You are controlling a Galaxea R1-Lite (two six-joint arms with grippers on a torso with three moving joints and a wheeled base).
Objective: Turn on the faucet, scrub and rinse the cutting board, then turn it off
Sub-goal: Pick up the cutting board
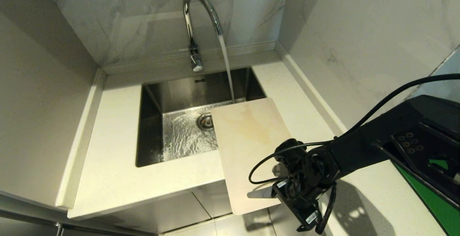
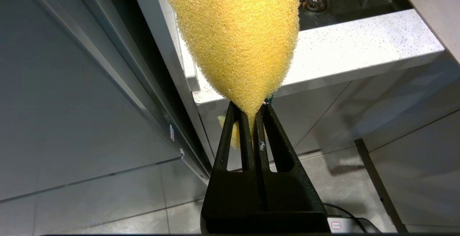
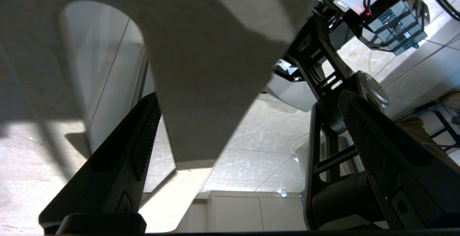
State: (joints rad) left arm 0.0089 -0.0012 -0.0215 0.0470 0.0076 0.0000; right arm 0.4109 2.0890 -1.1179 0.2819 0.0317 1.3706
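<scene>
Water runs from the faucet (image 1: 199, 20). I bring the right gripper (image 1: 287, 189), jaws spread wide and empty, around the cutting board (image 1: 248, 146) overhanging the counter (image 1: 107, 178) front edge; left gripper (image 2: 253, 121) pinches the sponge (image 2: 237, 31). Seat deep before closing.

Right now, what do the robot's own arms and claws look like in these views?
The right arm is matte black and blocky, with a thick black cable arching above it and a thinner one looped at the wrist, where a small white label sits. The right claw has long black fingers with mesh-textured pads. The left claw has black fingers with triangular cut-outs.
</scene>
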